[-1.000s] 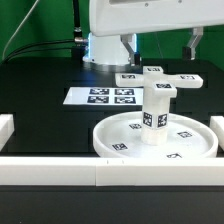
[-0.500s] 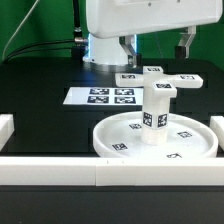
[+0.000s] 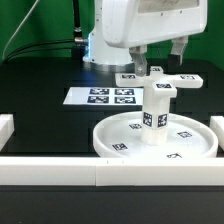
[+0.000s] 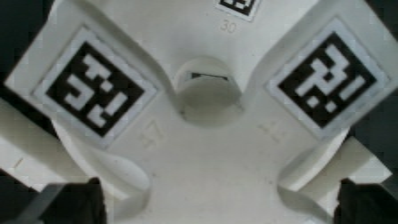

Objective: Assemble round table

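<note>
The large rimmed round disc [image 3: 128,143] lies on the black table at the exterior view's lower right. The short thick cylinder leg [image 3: 154,115] stands upright on its middle. The cross-shaped base [image 3: 185,79] sits on top of the leg, above the disc. It fills the wrist view, with two square tags beside its centre hole [image 4: 208,95]. My gripper [image 3: 161,58] hangs just above the cross base, open and empty, with one finger on each side of it. In the wrist view the gripper [image 4: 210,205] shows dark fingertips [image 4: 71,202] at the two corners, apart from each other.
The marker board [image 3: 103,96] lies flat on the table at the exterior view's left of the cross base. Long white border bars run along the front [image 3: 100,172] and the left edge [image 3: 6,128]. The robot's base stands behind.
The arm has shifted and the gripper has come down closer to the cross base, its fingers lower and nearer together in the view. The disc, leg and base have not moved.
</note>
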You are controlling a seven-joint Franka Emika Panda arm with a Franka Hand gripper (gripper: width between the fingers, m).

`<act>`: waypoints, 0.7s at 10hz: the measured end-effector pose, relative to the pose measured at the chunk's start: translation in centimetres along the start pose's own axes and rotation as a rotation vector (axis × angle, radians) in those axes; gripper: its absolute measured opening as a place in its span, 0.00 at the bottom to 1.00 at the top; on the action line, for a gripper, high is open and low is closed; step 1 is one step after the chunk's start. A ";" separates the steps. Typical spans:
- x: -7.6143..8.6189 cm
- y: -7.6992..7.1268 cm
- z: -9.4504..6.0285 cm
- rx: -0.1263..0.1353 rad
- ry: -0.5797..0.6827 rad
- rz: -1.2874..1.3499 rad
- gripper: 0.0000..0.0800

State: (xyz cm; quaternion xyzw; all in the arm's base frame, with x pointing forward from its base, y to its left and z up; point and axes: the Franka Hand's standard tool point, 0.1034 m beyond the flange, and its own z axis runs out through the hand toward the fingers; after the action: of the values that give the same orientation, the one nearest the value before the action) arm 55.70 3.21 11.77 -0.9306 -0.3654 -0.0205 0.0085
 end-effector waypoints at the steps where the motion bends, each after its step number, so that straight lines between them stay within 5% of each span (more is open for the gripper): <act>1: 0.0 0.0 0.1 0.000 -0.001 0.001 0.81; 7: -0.2 -0.1 1.0 0.004 -0.015 0.018 0.81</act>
State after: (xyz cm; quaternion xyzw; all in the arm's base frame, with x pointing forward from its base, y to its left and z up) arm 55.51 3.18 10.77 -0.9340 -0.3569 -0.0126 0.0079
